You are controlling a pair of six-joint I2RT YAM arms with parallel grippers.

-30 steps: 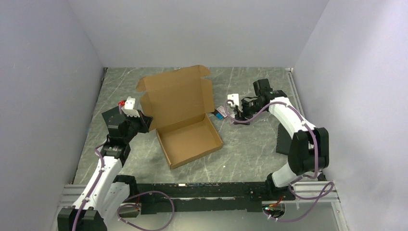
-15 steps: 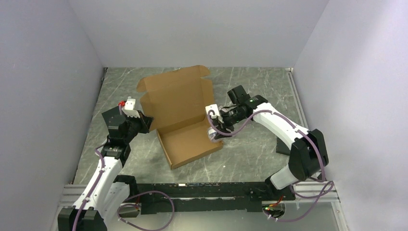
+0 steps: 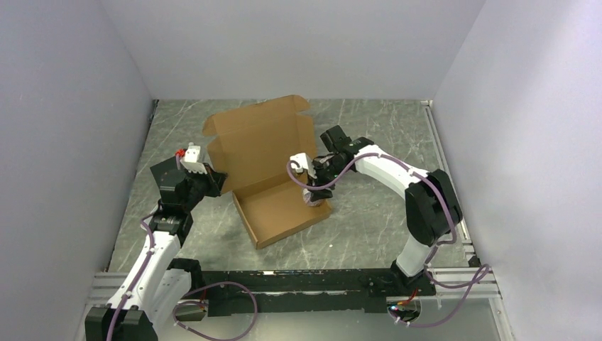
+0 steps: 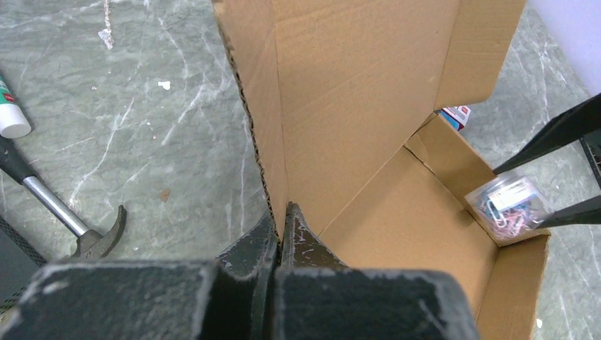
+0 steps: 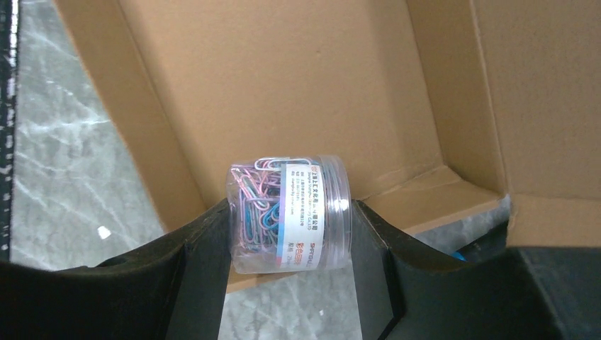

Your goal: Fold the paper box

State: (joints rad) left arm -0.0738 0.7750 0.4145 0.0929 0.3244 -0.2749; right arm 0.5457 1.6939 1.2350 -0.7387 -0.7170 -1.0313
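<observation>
The paper box (image 3: 273,174) is brown cardboard with its shallow tray formed and its lid standing upright behind. My left gripper (image 3: 215,182) is shut on the lid's left side flap, pinching the corrugated edge (image 4: 273,177) between its fingers (image 4: 305,234). My right gripper (image 3: 313,197) is shut on a clear jar of coloured paper clips (image 5: 290,212). It holds the jar over the tray's right wall (image 5: 418,195). The jar also shows in the left wrist view (image 4: 507,205), at the tray's right corner.
A hammer (image 4: 67,212) and a white glue stick (image 4: 10,117) lie on the marbled table left of the box. A small blue and red item (image 4: 453,115) lies behind the tray's far right corner. Grey walls close in three sides.
My right arm has swung left with the jar, from the table right of the box to over the tray's right wall. The left arm and box have stayed put.
</observation>
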